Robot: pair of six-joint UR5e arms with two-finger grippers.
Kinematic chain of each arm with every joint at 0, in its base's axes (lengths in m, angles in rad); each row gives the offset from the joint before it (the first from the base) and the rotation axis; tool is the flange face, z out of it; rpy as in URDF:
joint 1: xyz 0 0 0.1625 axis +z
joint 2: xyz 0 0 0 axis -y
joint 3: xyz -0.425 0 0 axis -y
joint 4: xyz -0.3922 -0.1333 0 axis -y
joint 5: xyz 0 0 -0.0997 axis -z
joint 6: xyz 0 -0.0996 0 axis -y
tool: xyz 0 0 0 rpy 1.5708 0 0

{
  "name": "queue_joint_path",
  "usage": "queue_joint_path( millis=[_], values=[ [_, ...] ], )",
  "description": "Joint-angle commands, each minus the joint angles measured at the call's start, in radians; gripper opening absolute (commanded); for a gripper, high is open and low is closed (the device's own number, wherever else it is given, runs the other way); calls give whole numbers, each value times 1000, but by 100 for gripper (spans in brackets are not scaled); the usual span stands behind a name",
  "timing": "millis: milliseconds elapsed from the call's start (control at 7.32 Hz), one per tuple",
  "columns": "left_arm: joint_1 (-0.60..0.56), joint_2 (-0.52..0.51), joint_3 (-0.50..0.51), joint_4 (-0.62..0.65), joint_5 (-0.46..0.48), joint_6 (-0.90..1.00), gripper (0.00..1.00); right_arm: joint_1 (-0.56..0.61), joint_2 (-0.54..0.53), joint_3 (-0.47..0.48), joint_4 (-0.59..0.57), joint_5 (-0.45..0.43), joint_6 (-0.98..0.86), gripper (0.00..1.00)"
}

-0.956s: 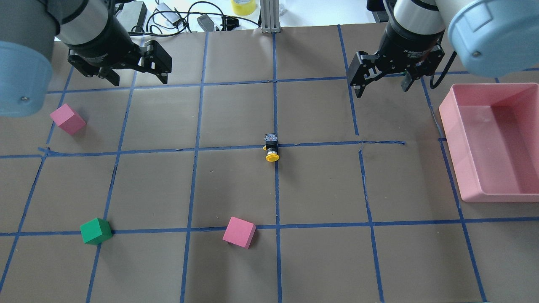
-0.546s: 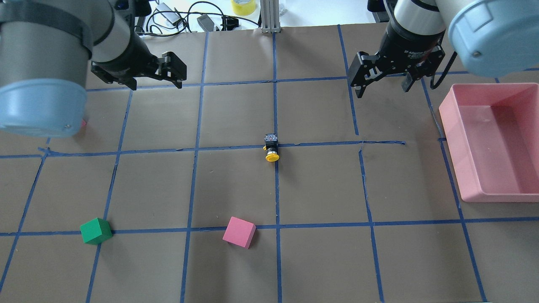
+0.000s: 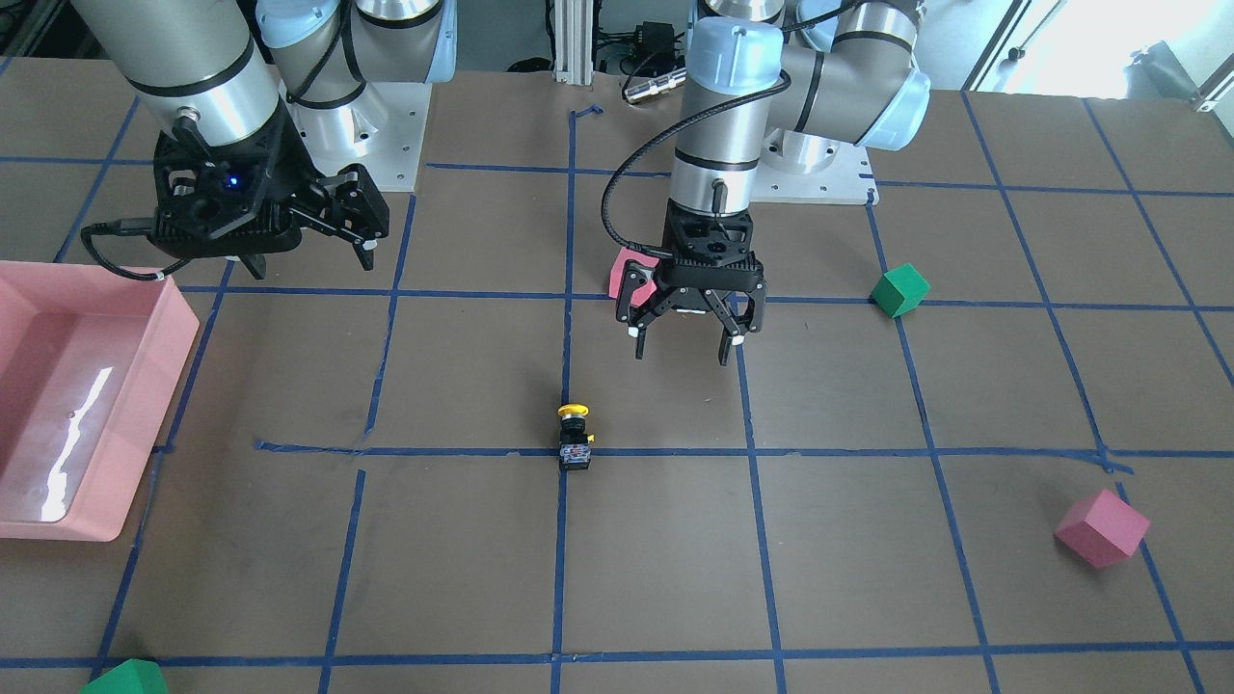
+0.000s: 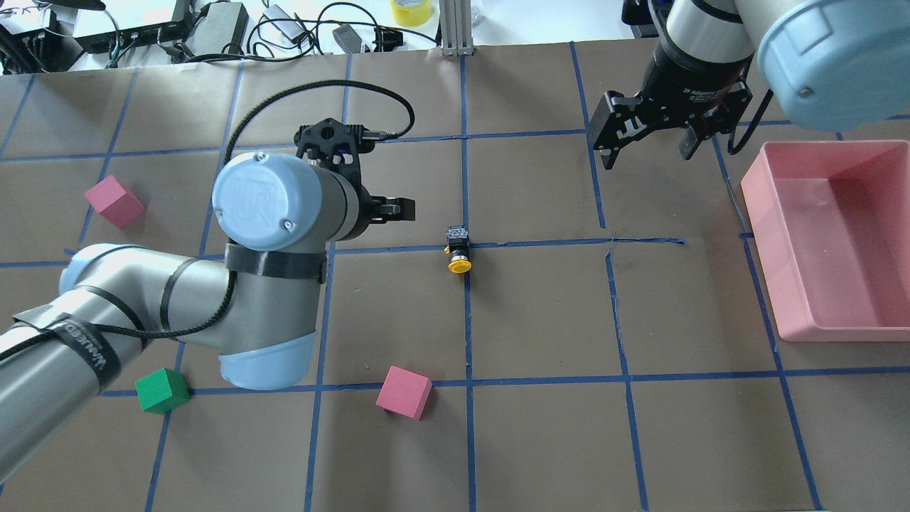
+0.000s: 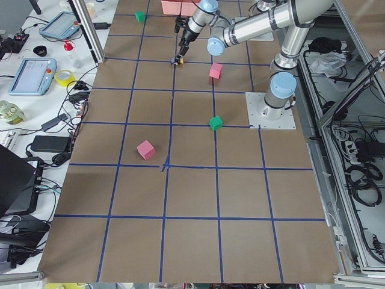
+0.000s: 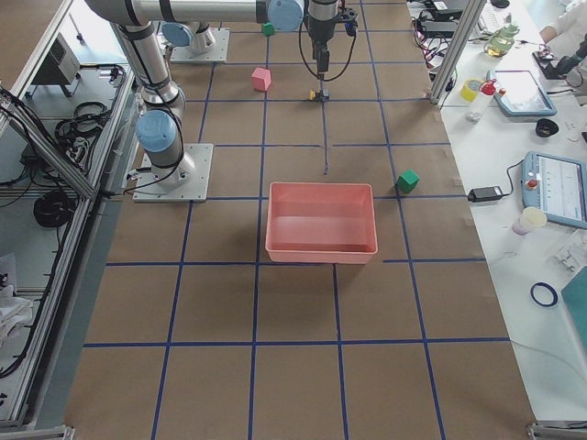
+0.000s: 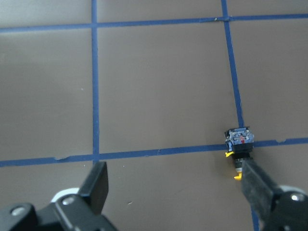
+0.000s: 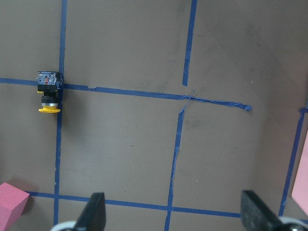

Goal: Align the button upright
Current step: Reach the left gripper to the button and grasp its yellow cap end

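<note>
The button (image 4: 458,250) lies on its side at a crossing of blue tape lines in the middle of the table. Its yellow cap points toward the robot's side and its black body away. It also shows in the front view (image 3: 575,436), the left wrist view (image 7: 239,144) and the right wrist view (image 8: 49,91). My left gripper (image 3: 680,347) is open and empty. It hangs above the table just to the left of the button, and neither finger (image 7: 255,185) is over the cap. My right gripper (image 4: 647,155) is open and empty at the far right.
A pink bin (image 4: 771,249) stands at the right edge. A pink cube (image 4: 114,201) sits far left. A green cube (image 4: 162,390) and a second pink cube (image 4: 404,392) sit near the front. Cables lie beyond the far edge.
My left arm has swung in from the far left corner toward the middle, bringing its open gripper close beside the button. The right arm and the button have stayed put.
</note>
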Motion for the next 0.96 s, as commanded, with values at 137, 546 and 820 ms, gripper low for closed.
queue_joint_path(
  millis=[137, 546, 820],
  values=[
    [-146, -190, -23, 251, 115, -80, 90, 0, 0, 0, -3, 0, -3, 100],
    [-188, -368, -23, 529, 156, -117, 90, -2, 0, 0, -1, 0, -3, 100],
    [-194, -467, -22, 657, 155, -123, 90, -2, 0, 0, 0, 0, -3, 100]
  ],
)
